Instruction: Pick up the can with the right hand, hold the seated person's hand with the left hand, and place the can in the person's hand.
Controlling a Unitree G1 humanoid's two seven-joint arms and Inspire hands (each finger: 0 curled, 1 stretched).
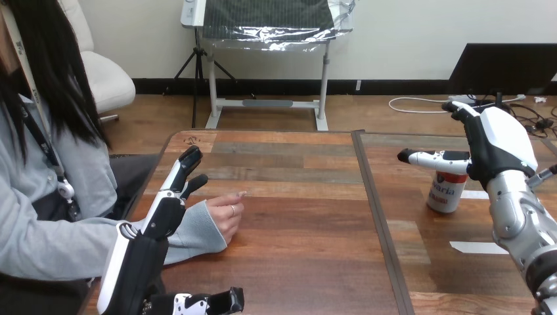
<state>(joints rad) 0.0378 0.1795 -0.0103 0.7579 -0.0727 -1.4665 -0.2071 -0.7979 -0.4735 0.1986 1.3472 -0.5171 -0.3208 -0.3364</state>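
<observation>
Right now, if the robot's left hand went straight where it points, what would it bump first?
Probably nothing: the left hand points across bare table, just beside the person's hand, though depth is unclear.

A wooden table (295, 197) spreads beside the left hand (163, 213). Beyond that hand stand a wood floor (374, 111), pale wall (407, 33) and white chair (108, 79).

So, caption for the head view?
Right robot hand at red-and-white metal can; left robot hand beside person's hand.
</observation>
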